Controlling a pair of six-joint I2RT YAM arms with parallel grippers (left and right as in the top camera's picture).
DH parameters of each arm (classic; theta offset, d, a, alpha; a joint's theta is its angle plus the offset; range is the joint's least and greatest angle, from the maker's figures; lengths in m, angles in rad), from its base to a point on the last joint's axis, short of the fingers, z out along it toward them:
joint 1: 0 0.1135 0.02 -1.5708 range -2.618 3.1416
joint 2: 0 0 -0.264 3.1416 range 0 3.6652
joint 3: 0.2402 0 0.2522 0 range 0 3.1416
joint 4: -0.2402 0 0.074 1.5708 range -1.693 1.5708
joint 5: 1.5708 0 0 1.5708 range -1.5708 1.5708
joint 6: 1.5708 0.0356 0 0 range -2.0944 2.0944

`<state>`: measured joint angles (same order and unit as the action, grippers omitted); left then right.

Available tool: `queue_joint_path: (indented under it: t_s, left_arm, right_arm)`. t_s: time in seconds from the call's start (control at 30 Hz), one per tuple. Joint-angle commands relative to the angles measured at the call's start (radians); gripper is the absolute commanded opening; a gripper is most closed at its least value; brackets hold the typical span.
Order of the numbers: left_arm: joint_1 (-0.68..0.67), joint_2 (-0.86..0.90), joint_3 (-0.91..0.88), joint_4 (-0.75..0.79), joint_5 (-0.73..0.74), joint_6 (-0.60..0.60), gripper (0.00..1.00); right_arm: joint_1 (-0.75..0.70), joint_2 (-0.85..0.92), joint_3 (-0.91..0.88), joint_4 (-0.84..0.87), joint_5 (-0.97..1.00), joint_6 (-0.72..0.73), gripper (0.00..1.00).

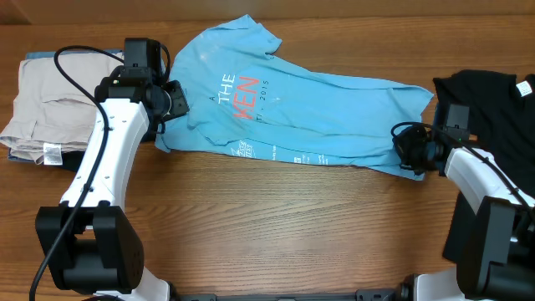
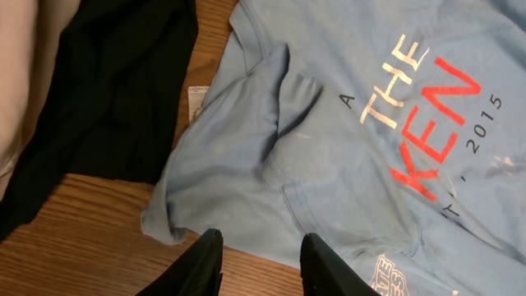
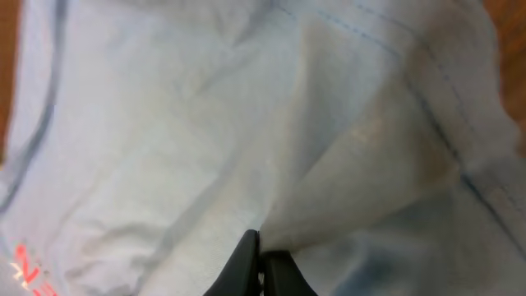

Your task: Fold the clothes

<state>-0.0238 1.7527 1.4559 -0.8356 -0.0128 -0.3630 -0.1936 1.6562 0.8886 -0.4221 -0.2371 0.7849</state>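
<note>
Right claw grips the light blue T-shirt; left claw grips nothing.

The right claw is pinched tight on a fold of cloth at the shirt's right end. The left claw is partly open, just over the shirt's left edge, where the cloth is bunched up. The T-shirt lies across the middle of the wooden table, a bit crooked, with "THE", "KEN" and "2015" showing on top. Folded beige trousers sit by the left arm. A black cloth sits at the far right, past the right claw.
</note>
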Motion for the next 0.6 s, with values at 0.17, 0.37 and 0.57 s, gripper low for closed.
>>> queue_joint_path:
  t_s: [0.17,0.37,0.57]
  left_arm:
    - [0.008,0.009,0.018,-0.018,-0.013,0.000,0.36]
    - [0.008,0.009,0.018,-0.024,-0.013,0.000,0.37]
    - [0.008,0.009,0.019,-0.025,0.139,0.000,0.47]
  right_arm:
    - [0.080,0.064,0.002,0.261,0.042,0.001,0.05]
    - [0.118,0.152,0.019,0.472,0.077,-0.294,0.50]
    - [0.116,0.087,0.211,0.266,-0.003,-0.419,0.65]
